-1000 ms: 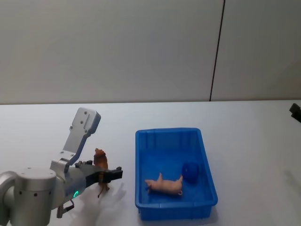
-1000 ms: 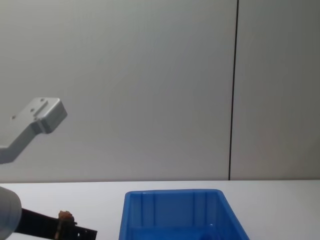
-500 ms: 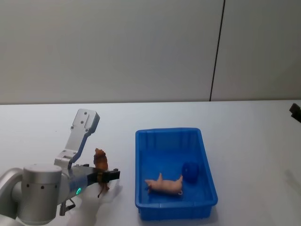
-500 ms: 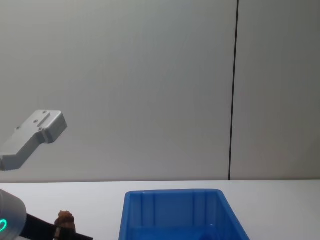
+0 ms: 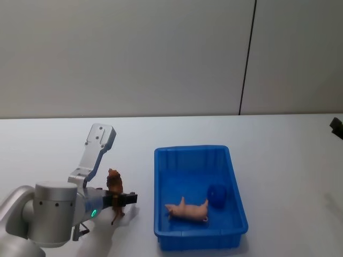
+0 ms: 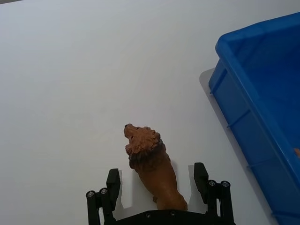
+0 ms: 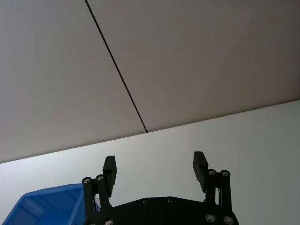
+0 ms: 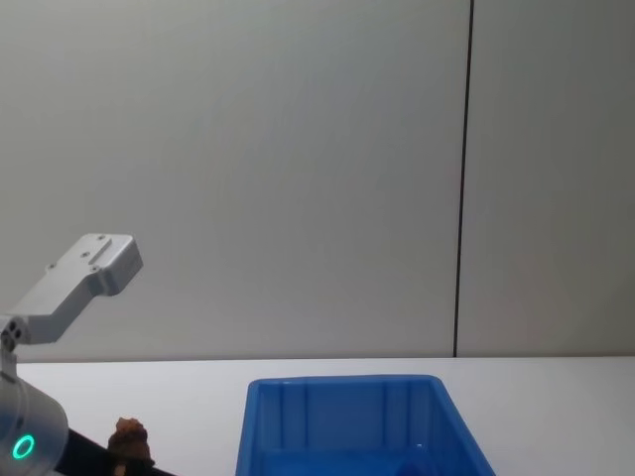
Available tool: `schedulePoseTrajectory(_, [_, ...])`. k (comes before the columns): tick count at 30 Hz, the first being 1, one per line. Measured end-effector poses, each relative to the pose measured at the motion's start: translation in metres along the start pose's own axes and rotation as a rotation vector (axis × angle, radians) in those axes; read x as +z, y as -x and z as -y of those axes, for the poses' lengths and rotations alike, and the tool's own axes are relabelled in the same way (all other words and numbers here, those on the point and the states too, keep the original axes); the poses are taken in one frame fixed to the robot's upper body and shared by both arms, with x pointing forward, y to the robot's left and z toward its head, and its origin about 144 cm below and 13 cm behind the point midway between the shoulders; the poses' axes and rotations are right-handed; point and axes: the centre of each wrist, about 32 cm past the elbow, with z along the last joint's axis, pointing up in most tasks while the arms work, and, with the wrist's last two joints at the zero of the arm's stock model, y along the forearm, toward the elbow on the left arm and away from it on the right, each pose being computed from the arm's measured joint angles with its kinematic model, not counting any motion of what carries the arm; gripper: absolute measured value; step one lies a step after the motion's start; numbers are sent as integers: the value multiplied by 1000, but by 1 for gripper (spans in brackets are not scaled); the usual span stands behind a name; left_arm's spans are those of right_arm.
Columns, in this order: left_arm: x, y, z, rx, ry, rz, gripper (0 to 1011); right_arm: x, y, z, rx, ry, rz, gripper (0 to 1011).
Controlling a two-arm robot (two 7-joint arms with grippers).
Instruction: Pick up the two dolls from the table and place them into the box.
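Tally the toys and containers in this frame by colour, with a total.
Pink: 1, the pig, in the bin.
Reddish-brown: 1, the lion, on the table between the left gripper fingers.
Blue: 2, the round toy and the bin holding it.
Total: 4.

1. Your right gripper has its two black fingers spread wide apart with nothing between them.
2. The white table stretches ahead.
3. A corner of the blue box sits beside it.
4. A grey wall with a dark seam stands behind.
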Motion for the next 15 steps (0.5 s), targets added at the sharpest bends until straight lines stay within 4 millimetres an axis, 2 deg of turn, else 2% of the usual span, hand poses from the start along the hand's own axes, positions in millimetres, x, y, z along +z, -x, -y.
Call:
schedulePoseTrajectory(10, [3,-1,5,19,-27,-3,1001,0,0,0,0,0,0,1004])
schedulePoseTrajectory(15, [4,-1,6,24,-34,-4,903,0,0,0,0,0,0,1003])
